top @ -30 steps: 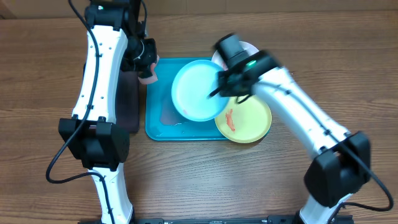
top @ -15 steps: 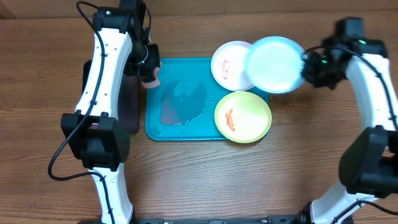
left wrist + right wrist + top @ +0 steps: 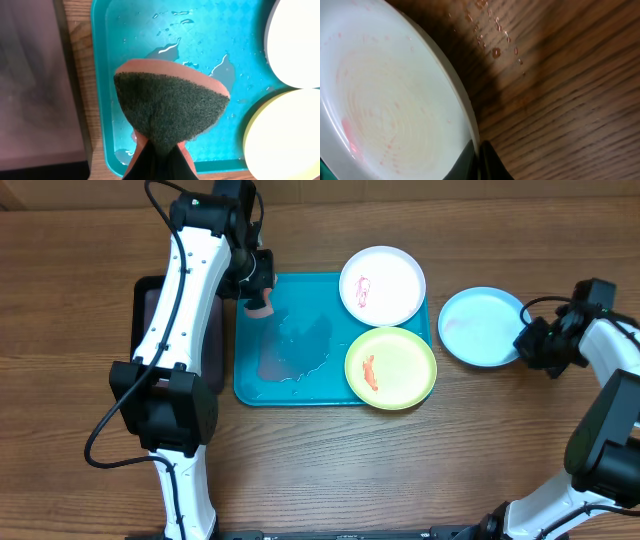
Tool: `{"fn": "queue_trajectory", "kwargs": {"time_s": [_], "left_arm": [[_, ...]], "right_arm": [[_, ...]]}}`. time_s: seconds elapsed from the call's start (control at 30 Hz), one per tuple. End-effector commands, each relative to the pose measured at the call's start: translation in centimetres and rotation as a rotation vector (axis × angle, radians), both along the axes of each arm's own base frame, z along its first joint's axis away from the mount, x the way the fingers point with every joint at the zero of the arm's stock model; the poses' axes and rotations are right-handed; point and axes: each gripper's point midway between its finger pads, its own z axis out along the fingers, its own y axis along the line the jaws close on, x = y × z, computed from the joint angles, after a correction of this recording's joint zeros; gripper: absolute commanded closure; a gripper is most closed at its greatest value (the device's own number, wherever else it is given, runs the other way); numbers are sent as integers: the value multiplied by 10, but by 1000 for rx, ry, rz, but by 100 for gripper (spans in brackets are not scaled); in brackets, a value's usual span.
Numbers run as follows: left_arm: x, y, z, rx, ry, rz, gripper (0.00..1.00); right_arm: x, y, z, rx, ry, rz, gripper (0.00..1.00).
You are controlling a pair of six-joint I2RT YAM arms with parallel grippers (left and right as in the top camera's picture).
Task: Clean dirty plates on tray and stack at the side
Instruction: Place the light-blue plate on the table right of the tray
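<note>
The light blue plate is held tilted just above the wood to the right of the turquoise tray. My right gripper is shut on its right rim; the wrist view shows the rim pinched between the fingers. The white plate, smeared red, sits at the tray's top right. The yellow-green plate, with an orange smear, sits at the tray's bottom right. My left gripper is shut on an orange sponge with a dark green scouring face, held above the tray's wet upper left.
A black narrow tray lies left of the turquoise tray, partly under my left arm. Water puddles cover the turquoise tray's floor. Drops of water lie on the wood beside the blue plate.
My right gripper carried the light blue plate off the tray, swung it right and is lowering it to the wood. My left gripper with the sponge shifted slightly right.
</note>
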Motion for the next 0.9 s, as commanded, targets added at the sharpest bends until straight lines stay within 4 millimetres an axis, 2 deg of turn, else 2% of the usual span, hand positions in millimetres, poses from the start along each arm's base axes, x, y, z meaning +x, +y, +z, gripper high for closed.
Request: {"fn": "queue_trajectory", "kwargs": {"time_s": [0.0, 0.03, 0.1, 0.2, 0.37, 0.47, 0.57, 0.7, 0.87], "left_arm": [[0, -1, 8, -1, -23, 10, 96], [0, -1, 8, 0, -22, 10, 96], [-1, -1, 8, 0, -21, 10, 96], [-1, -1, 8, 0, -21, 10, 96], [-2, -3, 8, -10, -17, 8, 96], [-3, -2, 8, -9, -10, 8, 96], [-4, -2, 7, -7, -5, 8, 96], [-5, -2, 7, -7, -5, 7, 96], [-8, -5, 7, -5, 7, 1, 96]], "right_arm": [[-1, 7, -3, 4, -4, 6, 84], [-1, 7, -3, 5, -3, 7, 69], [-1, 8, -3, 12, -1, 0, 63], [1, 13, 6, 56, 7, -26, 63], [6, 24, 44, 118, 5, 6, 68], [5, 37, 69, 124, -9, 71, 67], [-2, 55, 83, 135, -11, 148, 67], [-13, 84, 91, 144, 16, 244, 67], [-18, 123, 88, 138, 41, 371, 66]]}}
